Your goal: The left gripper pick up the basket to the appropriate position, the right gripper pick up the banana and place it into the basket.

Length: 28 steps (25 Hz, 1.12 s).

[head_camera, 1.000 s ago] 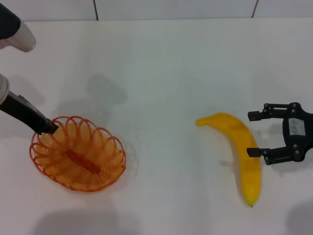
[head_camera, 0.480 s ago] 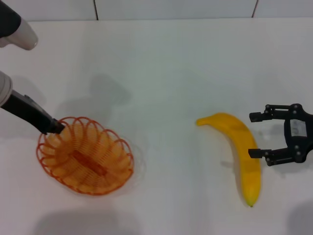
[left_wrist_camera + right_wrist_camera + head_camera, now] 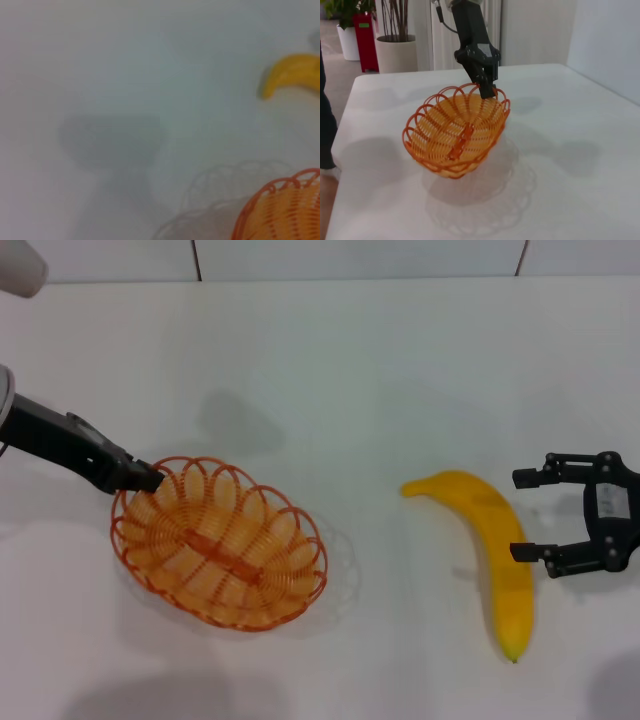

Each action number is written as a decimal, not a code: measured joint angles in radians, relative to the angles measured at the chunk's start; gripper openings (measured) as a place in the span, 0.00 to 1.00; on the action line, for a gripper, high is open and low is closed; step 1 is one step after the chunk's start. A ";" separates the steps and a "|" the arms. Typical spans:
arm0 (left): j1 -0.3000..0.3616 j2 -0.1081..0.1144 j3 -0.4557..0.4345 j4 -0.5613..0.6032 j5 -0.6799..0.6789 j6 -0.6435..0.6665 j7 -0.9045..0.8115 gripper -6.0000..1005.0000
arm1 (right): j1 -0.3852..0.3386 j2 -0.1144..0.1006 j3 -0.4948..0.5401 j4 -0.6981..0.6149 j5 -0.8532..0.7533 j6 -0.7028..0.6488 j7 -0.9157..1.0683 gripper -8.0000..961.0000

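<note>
Head view
My left gripper [image 3: 148, 478]: clamped on the rim of the basket [image 3: 220, 542], at the edge nearest my left arm.
Basket: on my left side of the white table [image 3: 340, 370], tilted, with its shadow spread beside it toward the banana.
Banana [image 3: 490, 550]: lying flat on the table on my right, well apart from the basket, pointed tip toward me.
My right gripper [image 3: 522, 515]: fingers spread wide, just beside the banana's outer side, not closed on it.

Left wrist view
Basket [image 3: 280, 212]: only part of the orange rim shows at the frame's corner, its looped shadow on the table beside it.
Banana [image 3: 290, 75]: one yellow end shows farther off.
My own fingers: not seen here.

Right wrist view
Basket [image 3: 457, 130]: lifted clear of the table and tipped, a shadow beneath it.
My left gripper [image 3: 487, 92]: pinching the scalloped rim from above.
Beyond the table: plant pots [image 3: 395, 50] on the floor.
</note>
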 joint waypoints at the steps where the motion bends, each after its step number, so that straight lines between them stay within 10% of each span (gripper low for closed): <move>1: 0.000 -0.001 -0.002 -0.001 -0.006 -0.004 -0.004 0.07 | 0.001 0.000 0.000 0.000 0.004 0.000 0.000 0.89; 28: -0.115 0.002 0.009 -0.408 -0.153 -0.221 -0.222 0.08 | 0.018 0.002 0.000 0.000 0.020 -0.002 0.000 0.89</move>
